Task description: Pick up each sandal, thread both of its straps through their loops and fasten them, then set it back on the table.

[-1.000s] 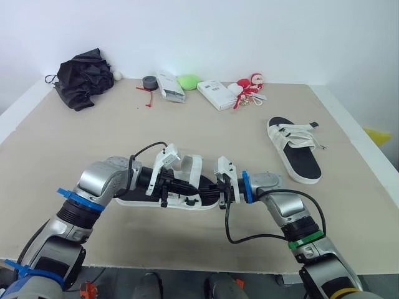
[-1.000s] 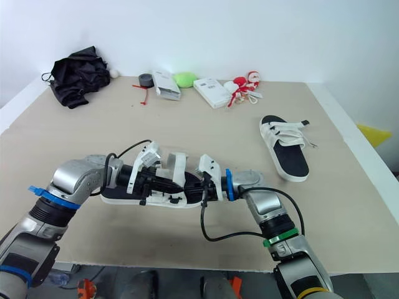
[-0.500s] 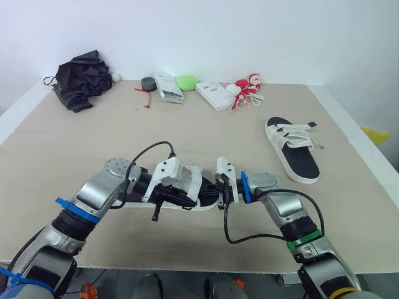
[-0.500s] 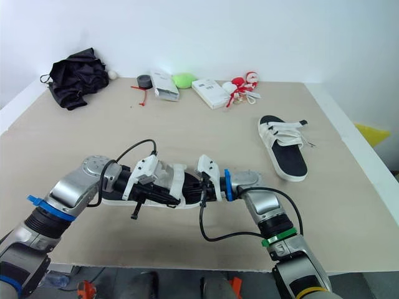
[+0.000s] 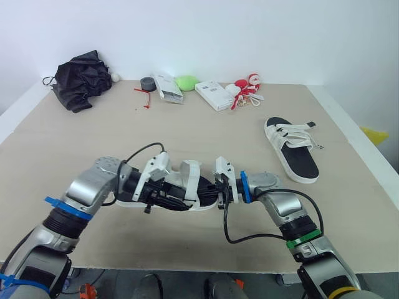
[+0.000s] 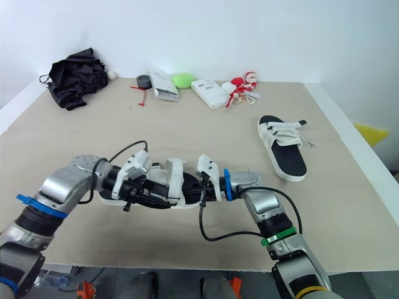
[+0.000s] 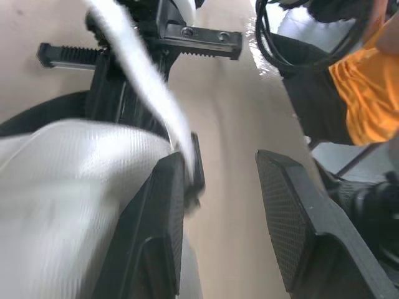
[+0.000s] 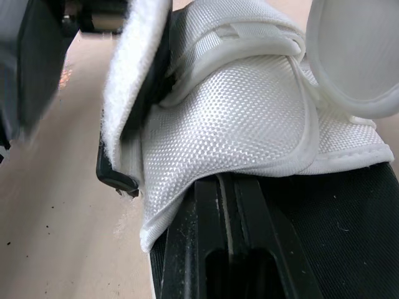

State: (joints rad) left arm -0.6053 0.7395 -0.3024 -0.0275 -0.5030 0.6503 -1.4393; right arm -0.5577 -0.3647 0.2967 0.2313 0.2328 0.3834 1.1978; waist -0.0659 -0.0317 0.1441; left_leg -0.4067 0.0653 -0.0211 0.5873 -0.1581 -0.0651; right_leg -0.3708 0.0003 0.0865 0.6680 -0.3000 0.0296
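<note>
The near sandal (image 5: 194, 185) lies at the front middle of the surface (image 5: 93, 143), held between the two arms. The left hand (image 7: 224, 168) is at its strap end with the fingers (image 7: 156, 230) apart. One finger rests against the white woven strap (image 7: 68, 180), and bare surface shows in the gap between the fingers. The right hand (image 8: 225, 193) meets the sandal from the opposite end. Its fingers (image 8: 206, 243) are drawn together on the sandal, their tips tucked under the edge of the strap fabric beside the black footbed. The second sandal (image 5: 293, 148) sits well apart on the right, sole down, its straps lying across it. Along the far edge lie a black bundle (image 5: 81, 78), a tape roll (image 5: 148, 82), two white boxes (image 5: 168, 87), a green object (image 5: 187, 81) and a red-and-white toy (image 5: 248, 87).
</note>
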